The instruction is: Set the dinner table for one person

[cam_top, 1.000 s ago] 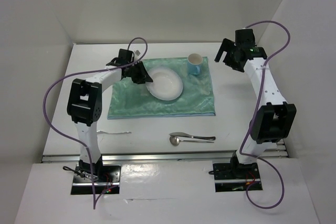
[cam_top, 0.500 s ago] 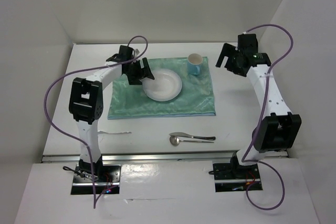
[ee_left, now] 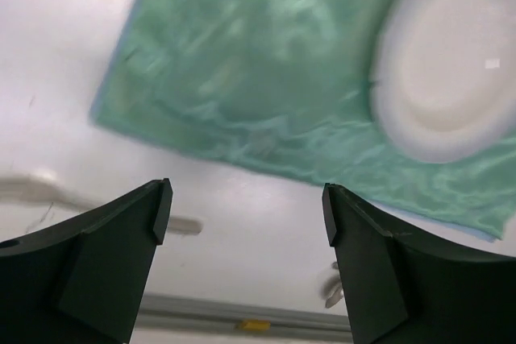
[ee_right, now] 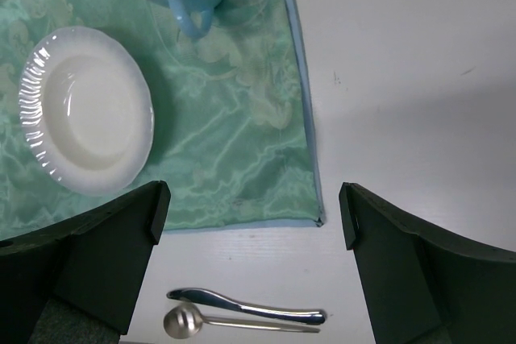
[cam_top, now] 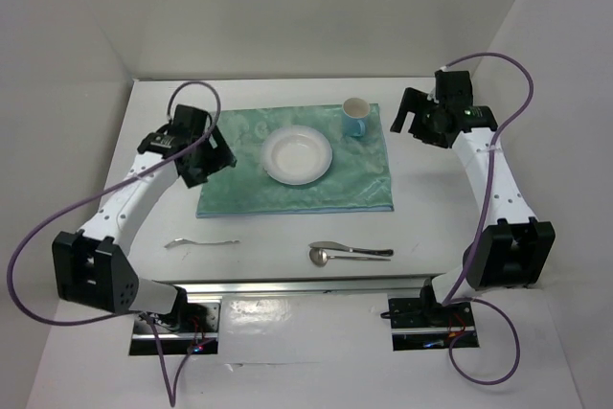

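White walls box in the table (cam_top: 421, 208), which spreads flat before both arm bases, its rail at the near edge. On it lies a green mat (cam_top: 239, 189) carrying a plate (cam_top: 298, 155) at centre and a mug (cam_top: 355, 118) at its far right corner. Left gripper (cam_top: 213, 165) hovers over the mat's left edge, jaws spread and empty; right gripper (cam_top: 402, 120) hangs beside the mug, jaws likewise wide. Fork (cam_top: 201, 242) lies on bare table nearer the left arm, knife (cam_top: 359, 249) and spoon (cam_top: 322, 257) close together nearer the right. Cutlery looks next: descend straight, jaws across the thin handle, pinch low, lift level, lay it parallel beside the plate.
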Motion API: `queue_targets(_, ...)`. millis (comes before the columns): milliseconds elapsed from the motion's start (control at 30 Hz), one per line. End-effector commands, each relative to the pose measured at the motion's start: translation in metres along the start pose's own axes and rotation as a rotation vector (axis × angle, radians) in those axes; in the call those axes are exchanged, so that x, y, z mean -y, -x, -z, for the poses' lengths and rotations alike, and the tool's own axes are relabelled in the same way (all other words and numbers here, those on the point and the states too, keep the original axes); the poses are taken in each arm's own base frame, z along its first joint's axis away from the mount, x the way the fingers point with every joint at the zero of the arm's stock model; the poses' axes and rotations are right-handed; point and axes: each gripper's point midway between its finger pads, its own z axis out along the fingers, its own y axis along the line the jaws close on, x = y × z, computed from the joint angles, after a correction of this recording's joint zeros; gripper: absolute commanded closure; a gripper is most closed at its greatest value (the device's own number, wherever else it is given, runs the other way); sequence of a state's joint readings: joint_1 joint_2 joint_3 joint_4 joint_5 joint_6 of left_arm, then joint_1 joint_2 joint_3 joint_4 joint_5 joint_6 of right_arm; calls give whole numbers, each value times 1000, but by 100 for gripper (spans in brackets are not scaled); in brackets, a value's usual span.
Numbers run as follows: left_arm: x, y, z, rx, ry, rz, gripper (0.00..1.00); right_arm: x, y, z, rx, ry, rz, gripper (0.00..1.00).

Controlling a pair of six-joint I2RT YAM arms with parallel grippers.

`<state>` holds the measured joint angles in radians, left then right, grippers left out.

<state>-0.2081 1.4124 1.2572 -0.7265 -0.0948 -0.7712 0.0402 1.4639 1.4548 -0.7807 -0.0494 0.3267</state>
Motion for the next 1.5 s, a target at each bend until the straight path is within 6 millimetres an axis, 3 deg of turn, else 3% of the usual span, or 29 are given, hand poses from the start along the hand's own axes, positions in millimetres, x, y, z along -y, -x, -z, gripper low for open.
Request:
queue_targets(0,-67,-52,1,-111,276,197,7,-12,0,12,27,80,18,0)
queue_targets(67,-99,-91,1,-168,366,287,7,-17,0,10,31,111,21,0)
queue_targets(100,-99,-87,3,-152,361,320,7,-15,-3,8,22,108,20,0)
queue_targets(133,-108,-103,1,-182,387,343,7,-18,-2,8,26,124,21,0)
queue_targets(233,-127,-121,-2,-204,459,443,9,-20,-3,9,23,132,21,0)
queue_targets(433,-153,-135,-7,-225,583,544,10,-20,-9,4,4,132,47,0)
queue_targets(800,-168,-154,-34,-236,638,608,21,-24,-11,-2,-14,155,56,0)
queue_targets(900,-172,-157,-40,-243,657,624,33,-25,-8,0,-4,158,66,0)
queue_targets(967,-174,-157,-42,-243,662,632,50,-23,-7,0,-1,149,66,0)
queue_targets(1033,-178,-155,-42,-236,670,628,56,-23,-8,3,-1,149,66,0)
queue_targets(1133,-178,-138,-37,-172,635,627,85,-22,-5,2,12,144,67,0)
queue_targets(1200,-181,-134,-31,-154,629,616,99,-22,-5,2,12,144,67,0)
queue_targets(1400,-178,-94,2,-57,659,554,100,-23,1,7,26,140,68,0)
queue_targets(1467,-163,-65,18,13,579,434,100,-23,1,7,27,140,68,0)
